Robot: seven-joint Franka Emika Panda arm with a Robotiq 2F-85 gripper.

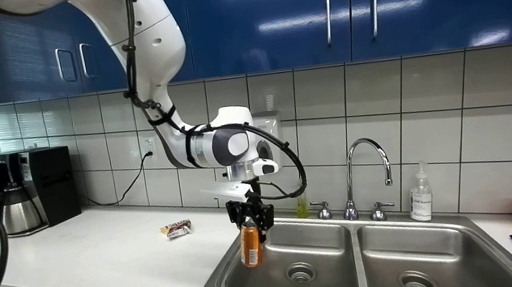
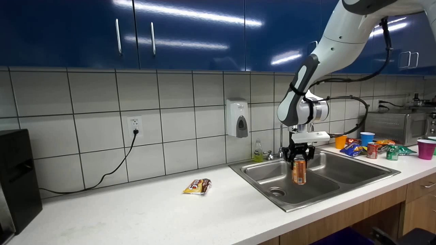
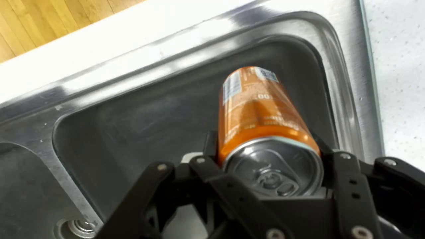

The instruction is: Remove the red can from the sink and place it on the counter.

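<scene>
Both exterior views are facing the white square-tiled wall [image 1: 486, 141] obliquely, standing back and looking slightly down over the long off-white countertop [image 2: 136, 217]. In an exterior view, the frame is reaching left to a black coffee maker [image 1: 59, 186]; in an exterior view, right to a silver-grey boxy oven [image 2: 388, 127]. The wrist view is looking steeply down from close up, past a black jointed gripper [image 3: 267, 146] and an orange cylindrical can [image 3: 262, 109]. All three are sharing the double-basin stainless steel sink [image 1: 360, 269].
</scene>
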